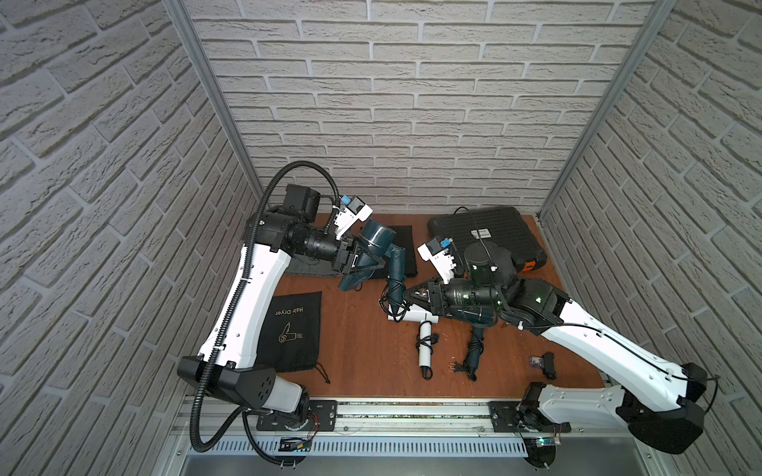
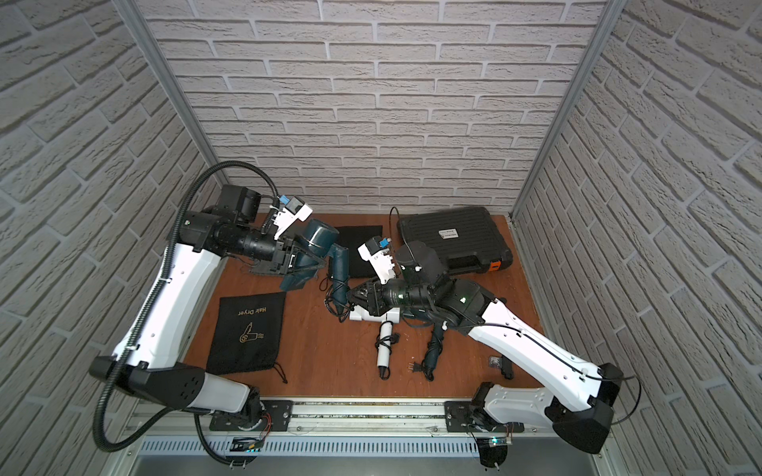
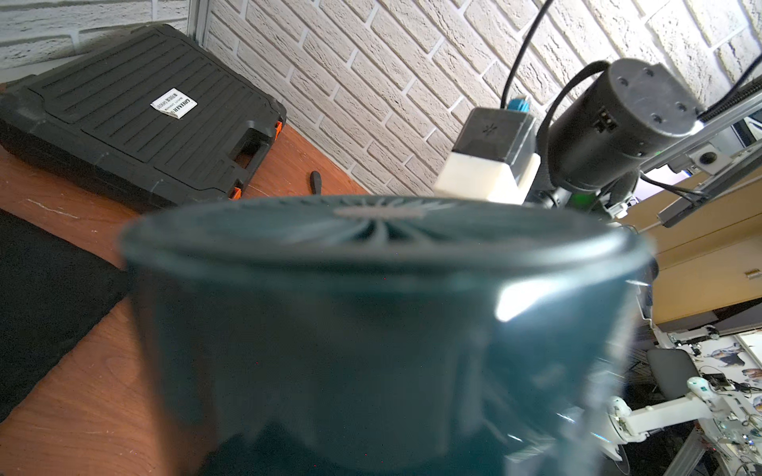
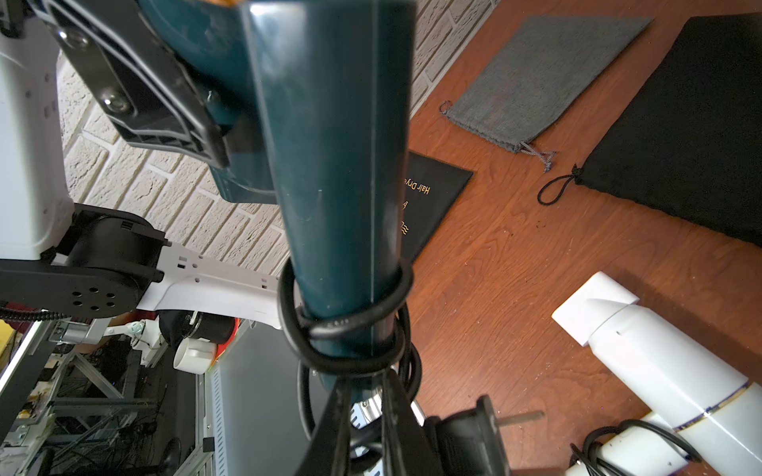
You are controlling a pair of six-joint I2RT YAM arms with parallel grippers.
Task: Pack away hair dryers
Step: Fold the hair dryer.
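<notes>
A dark teal hair dryer (image 1: 373,243) (image 2: 317,243) hangs above the back of the table. My left gripper (image 1: 369,263) (image 2: 306,260) is shut on its barrel, and the barrel's vented rear end (image 3: 371,309) fills the left wrist view and hides the fingers. Its handle (image 4: 338,165), with the cord coiled round it, points toward my right gripper (image 1: 406,294) (image 4: 365,379). The right jaws stand narrow, pinched on the handle's lower end among the cord loops. A white hair dryer (image 1: 424,342) (image 4: 659,362) lies at mid-table. A second teal dryer (image 1: 474,346) lies partly under the right arm.
A black pouch printed "Hair Dryer" (image 1: 290,334) lies front left. A plain black pouch (image 1: 402,247) and a grey pouch (image 4: 544,78) lie at the back. The ribbed black hard case (image 1: 495,235) (image 3: 123,119) sits back right, closed. A small black part (image 1: 548,364) lies front right.
</notes>
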